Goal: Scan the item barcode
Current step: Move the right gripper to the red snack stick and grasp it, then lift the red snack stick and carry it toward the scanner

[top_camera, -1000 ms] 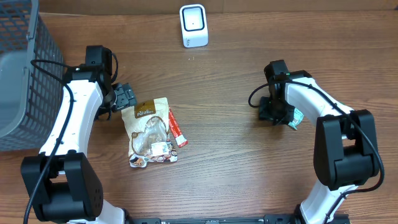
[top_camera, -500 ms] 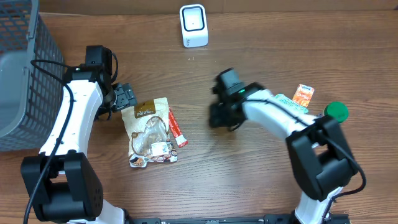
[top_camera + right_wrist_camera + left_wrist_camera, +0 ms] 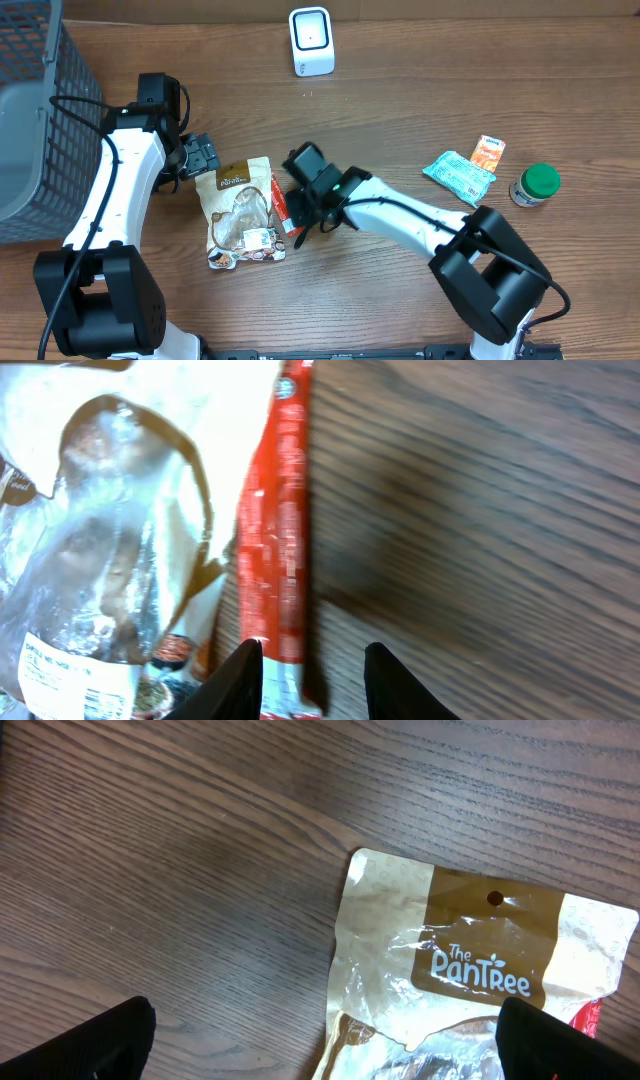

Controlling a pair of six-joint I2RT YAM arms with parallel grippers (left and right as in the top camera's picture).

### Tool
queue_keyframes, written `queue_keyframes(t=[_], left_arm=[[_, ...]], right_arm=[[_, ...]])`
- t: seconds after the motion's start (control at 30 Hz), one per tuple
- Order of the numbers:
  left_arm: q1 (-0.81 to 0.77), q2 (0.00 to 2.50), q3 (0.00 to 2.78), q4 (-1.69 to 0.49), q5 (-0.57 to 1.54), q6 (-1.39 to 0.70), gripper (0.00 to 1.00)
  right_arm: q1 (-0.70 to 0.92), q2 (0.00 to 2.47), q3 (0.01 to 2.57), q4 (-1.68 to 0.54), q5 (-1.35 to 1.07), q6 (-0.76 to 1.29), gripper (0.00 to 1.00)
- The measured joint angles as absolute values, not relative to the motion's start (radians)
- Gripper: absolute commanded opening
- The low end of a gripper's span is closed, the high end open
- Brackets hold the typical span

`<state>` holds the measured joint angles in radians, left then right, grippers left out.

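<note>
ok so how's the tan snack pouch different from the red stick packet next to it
The tan snack pouch is broad, with a clear window and a brown label; the red stick packet is narrow and red with a white band near one end and small print. The pouch looks crinkled and glossy, while the stick packet is straighter and smoother. Both lie flat on the wooden table, lengthwise side by side, the stick packet close along one long edge of the pouch.

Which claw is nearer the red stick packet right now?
Right. The right claw hovers directly over one end of the red stick packet, fingers apart. The left claw sits open at the snack pouch's top edge, across the pouch from the packet.
</note>
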<state>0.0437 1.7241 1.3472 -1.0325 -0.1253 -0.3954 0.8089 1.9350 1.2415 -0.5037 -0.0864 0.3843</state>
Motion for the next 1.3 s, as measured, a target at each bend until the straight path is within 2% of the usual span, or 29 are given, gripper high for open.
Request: queue_keyframes(t=[0.3,0.67,0.83,1.03,1.13,1.3], left_arm=[[0.044,1.724,1.347,-1.032,-0.125,-0.395,1.00],[0.044,1.724,1.347,-1.032,-0.125,-0.395,1.00],[0.044,1.724,1.347,-1.032,-0.125,-0.395,1.00],[0.044,1.724,1.347,-1.032,-0.125,-0.395,1.00],[0.044,1.724,1.347,-1.032,-0.125,-0.395,1.00],[0.044,1.724,1.347,-1.032,-0.125,-0.395,1.00]], right_arm=[[0.908,1.935,1.242,-0.487,0.048,0.390,0.34],[0.918,1.972,1.242,-0.480,0.097,0.390,0.34],[0.918,1.997,1.242,-0.472,0.101,0.396,0.15],[0.912,1.992,1.257,-0.555,0.197,0.389,0.13],[0.884,1.977,1.257,-0.627,0.264,0.346,0.04],[0.813,1.966,1.256,-0.707,0.303,0.302,0.04]])
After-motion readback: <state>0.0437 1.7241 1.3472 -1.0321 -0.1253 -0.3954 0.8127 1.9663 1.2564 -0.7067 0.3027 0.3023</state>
